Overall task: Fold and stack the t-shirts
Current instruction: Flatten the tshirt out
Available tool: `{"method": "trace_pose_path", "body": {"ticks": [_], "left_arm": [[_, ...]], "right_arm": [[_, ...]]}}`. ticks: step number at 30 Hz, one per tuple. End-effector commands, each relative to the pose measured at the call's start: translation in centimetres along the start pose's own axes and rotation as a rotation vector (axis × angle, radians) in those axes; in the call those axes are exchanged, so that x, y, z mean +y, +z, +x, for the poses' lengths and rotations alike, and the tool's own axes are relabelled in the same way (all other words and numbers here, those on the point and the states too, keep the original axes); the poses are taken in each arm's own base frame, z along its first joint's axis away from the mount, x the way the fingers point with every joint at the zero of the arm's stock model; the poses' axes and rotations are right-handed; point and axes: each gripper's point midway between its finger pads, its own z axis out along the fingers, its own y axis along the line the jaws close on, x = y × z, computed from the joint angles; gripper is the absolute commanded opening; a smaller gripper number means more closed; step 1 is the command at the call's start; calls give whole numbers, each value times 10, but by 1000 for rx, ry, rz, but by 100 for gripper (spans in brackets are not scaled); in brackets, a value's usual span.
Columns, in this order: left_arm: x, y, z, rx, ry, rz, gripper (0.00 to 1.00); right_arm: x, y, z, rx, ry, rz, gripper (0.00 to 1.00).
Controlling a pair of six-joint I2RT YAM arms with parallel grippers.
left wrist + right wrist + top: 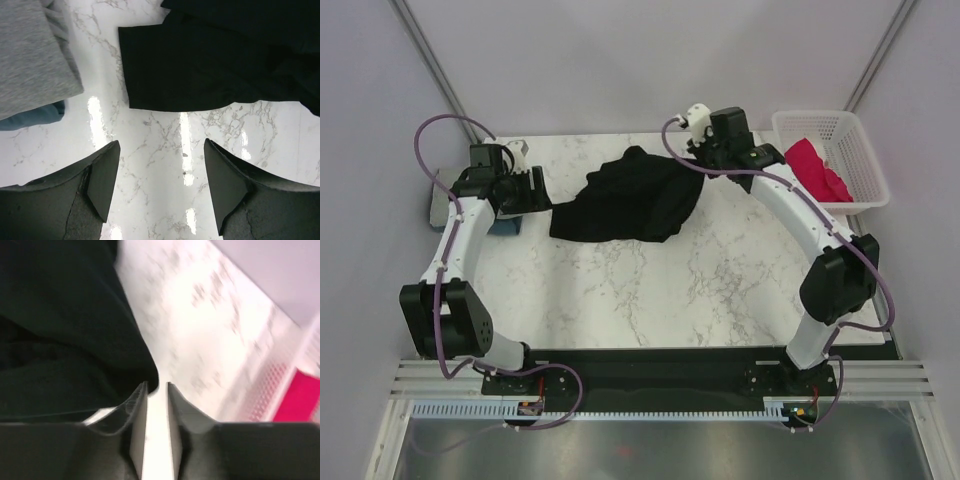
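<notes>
Black shirt (630, 195) lies crumpled on the bench (650, 290) — left fingers (102, 180) spread above bare marble, right fingers (137, 430) nearly together at its edge — pinching or not, cannot tell.

Large black cloth t-shirt (630, 200) at rear centre of white marble-patterned table (650, 290). Grey cloth t-shirt (30, 55) atop blue cloth t-shirt (35, 117), left. Crimson-pink cloth t-shirt (815, 165) inside white plastic lattice basket (868, 165), right rear.

Open tabletop (650, 290) nearside of black t-shirt (630, 200)
</notes>
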Motion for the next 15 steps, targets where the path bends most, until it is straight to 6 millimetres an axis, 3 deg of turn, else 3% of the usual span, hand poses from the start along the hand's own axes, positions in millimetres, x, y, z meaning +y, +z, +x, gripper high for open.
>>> {"method": "trace_pose_path", "body": {"ticks": [1,2,5,7,10,11,13,15], "left_arm": [[-26,3,-12,-31,11,74,75],[-31,5,-10,-22,19,82,75],[-46,17,-2,3,139,113,76],[-56,32,11,49,177,137,76],[-56,58,25,123,178,145,76],[-54,64,24,132,175,143,76],[-51,76,32,169,165,140,76],[-51,80,28,168,166,140,76]], "right_arm": [[-32,6,62,165,33,116,34],[-34,4,59,153,56,118,37],[-26,1,24,41,56,68,46],[-3,12,4,2,8,-6,47],[40,31,-18,-56,-54,-144,47],[65,35,-27,-81,-83,-208,47],[89,48,-35,-112,-141,-265,47],[123,53,-44,-155,-197,-327,47]]}}
